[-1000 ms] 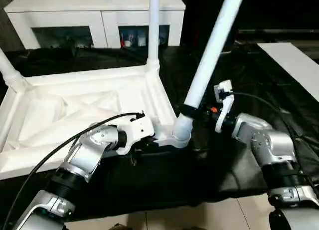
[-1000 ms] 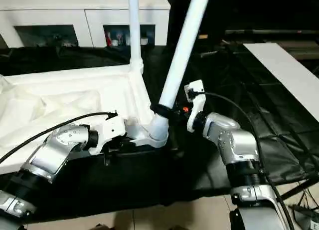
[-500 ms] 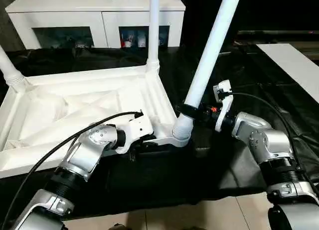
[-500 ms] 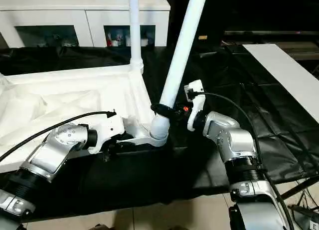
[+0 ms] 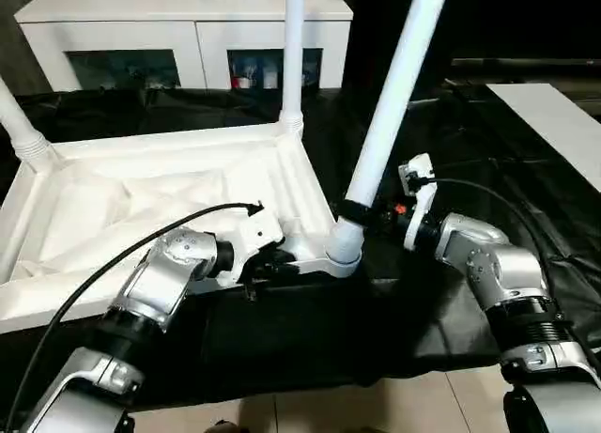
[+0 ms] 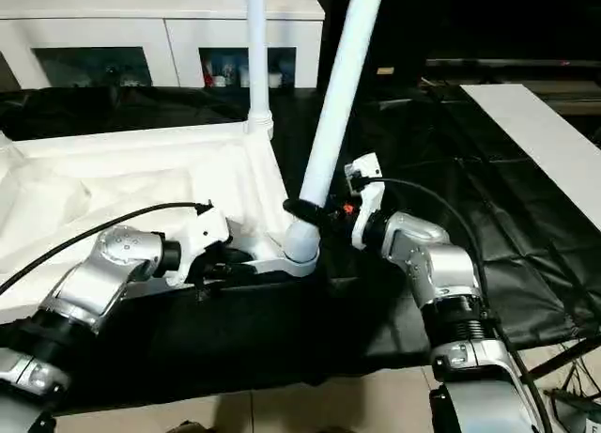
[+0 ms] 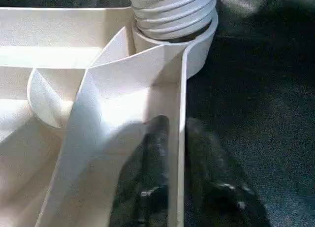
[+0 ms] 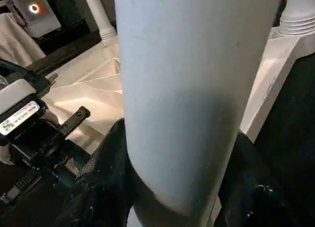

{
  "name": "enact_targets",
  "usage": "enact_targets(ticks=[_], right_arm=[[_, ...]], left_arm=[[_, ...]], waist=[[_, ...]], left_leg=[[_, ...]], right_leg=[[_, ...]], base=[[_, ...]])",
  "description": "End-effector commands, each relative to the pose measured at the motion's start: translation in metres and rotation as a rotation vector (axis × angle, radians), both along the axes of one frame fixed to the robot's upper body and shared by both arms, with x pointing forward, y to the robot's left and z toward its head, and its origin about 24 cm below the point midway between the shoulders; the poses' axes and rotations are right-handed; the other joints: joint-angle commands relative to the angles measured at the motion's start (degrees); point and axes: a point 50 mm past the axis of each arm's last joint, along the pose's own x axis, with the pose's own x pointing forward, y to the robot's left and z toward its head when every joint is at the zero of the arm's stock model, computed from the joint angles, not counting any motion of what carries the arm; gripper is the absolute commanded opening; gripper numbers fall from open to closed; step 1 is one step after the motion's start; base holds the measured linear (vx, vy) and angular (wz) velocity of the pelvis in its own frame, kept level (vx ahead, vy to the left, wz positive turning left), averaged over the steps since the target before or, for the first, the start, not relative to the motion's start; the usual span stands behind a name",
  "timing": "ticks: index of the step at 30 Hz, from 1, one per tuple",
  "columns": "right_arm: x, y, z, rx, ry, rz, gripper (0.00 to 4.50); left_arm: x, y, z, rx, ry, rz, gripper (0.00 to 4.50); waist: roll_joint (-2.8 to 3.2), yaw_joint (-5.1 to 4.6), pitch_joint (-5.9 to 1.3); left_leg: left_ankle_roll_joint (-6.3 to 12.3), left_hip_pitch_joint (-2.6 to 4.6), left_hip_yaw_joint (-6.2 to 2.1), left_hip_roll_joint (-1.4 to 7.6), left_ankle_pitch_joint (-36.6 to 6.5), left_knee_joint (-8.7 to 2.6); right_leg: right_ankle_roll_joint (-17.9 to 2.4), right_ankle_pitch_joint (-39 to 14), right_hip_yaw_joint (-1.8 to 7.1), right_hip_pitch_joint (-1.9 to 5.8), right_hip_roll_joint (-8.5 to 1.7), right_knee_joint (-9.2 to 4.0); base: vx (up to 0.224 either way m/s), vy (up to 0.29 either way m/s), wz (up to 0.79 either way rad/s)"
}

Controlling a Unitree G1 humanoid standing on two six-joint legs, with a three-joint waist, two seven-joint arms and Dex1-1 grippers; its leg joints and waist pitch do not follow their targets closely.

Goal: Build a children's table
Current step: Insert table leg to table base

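Observation:
The white tabletop (image 5: 141, 198) lies upside down on black cloth, ribbed side up. Upright legs stand in its far left socket (image 5: 17, 123) and far right socket (image 5: 293, 48). A third leg (image 5: 390, 104) leans to the right out of the near right corner socket (image 5: 343, 255). My right gripper (image 5: 355, 210) is shut on this leg just above the socket, its fingers (image 8: 106, 158) on either side of the leg (image 8: 192, 89). My left gripper (image 5: 272, 264) is shut on the tabletop's near rim (image 7: 179, 89) beside that socket, with one finger (image 7: 152, 178) inside the rim and one outside.
A white cabinet (image 5: 188, 20) with glass-fronted compartments stands behind the tabletop. A flat white board (image 5: 554, 123) lies on the black cloth at the right. The cloth's front edge (image 5: 282, 386) meets the tiled floor just below my arms.
The leaning leg stands slightly more upright in its socket. My left forearm has swung a little to the left, with its gripper still on the rim.

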Motion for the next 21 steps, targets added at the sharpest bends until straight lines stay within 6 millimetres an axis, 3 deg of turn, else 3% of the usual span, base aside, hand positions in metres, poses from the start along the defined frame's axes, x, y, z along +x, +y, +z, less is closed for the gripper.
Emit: enact_targets(ticks=[1, 8, 10, 12, 13, 19, 21], right_arm=[[0.0036, 0.0037, 0.007, -0.008, -0.035, 0.02, 1.84], [0.0048, 0.0056, 0.0081, -0.014, -0.045, 0.028, 1.84], [0.0049, 0.0057, 0.0083, -0.014, -0.046, 0.029, 1.84], [0.005, 0.0057, 0.0084, -0.014, -0.047, 0.029, 1.84], [0.0051, 0.0056, 0.0085, -0.017, -0.048, 0.029, 1.84], [0.0048, 0.0062, 0.0074, -0.022, -0.051, 0.029, 1.84], [0.0048, 0.0066, 0.0069, -0.022, -0.05, 0.029, 1.84]], left_arm=[[-0.0021, 0.0008, -0.0091, 0.025, 0.055, -0.006, 0.33], [-0.0079, 0.0025, -0.0153, 0.101, 0.055, -0.082, 0.05], [-0.0091, 0.0024, -0.0167, 0.109, 0.057, -0.093, 0.01], [-0.0096, 0.0019, -0.0179, 0.111, 0.056, -0.095, 0.01], [-0.009, 0.0014, -0.0181, 0.112, 0.052, -0.092, 0.45], [-0.0062, 0.0013, -0.0174, 0.112, 0.034, -0.079, 0.73], [-0.0073, 0.0019, -0.0177, 0.104, 0.054, -0.082, 0.3]], waist=[[-0.31, 0.22, -3.73], [0.01, 0.15, -3.85], [-0.33, 0.11, -3.89], [-0.2, 0.15, -3.86], [-0.24, 0.12, -3.85], [-0.4, 0.05, -3.59], [-0.06, 0.13, -3.59]], left_leg=[[-0.02, 1.37, -1.53, 3.01, -17.2, -4.38], [-0.09, 1.36, -1.65, 3.17, -16.8, -4.51], [0.07, 1.31, -1.54, 3.15, -16.5, -4.43], [0.18, 1.33, -1.53, 3.15, -16.2, -4.42], [0.19, 1.33, -1.51, 3.15, -16.3, -4.41], [-0.64, 1.54, -1.65, 3.19, -19.2, -4.52], [-0.81, 1.56, -1.75, 3.18, -19.3, -4.56]], right_leg=[[-11.2, -19.0, 2.33, 1.92, -3.29, -4.75], [-11.7, -16.8, 2.37, 1.98, -3.28, -4.47], [-12.1, -15.8, 2.38, 2.1, -3.28, -4.35], [-12.3, -15.8, 2.4, 2.09, -3.33, -4.35], [-12.3, -15.8, 2.4, 2.09, -3.31, -4.34], [-10.7, -21.7, 2.42, 1.77, -3.43, -5.01], [-10.6, -21.8, 2.43, 1.76, -3.47, -4.94]], base=[[0.0, 0.0, 0.0], [0.0, 0.0, 0.0], [0.0, 0.0, 0.0], [0.0, 0.0, 0.0], [0.0, 0.0, 0.0], [0.0, 0.0, 0.0], [0.0, 0.0, 0.0]])
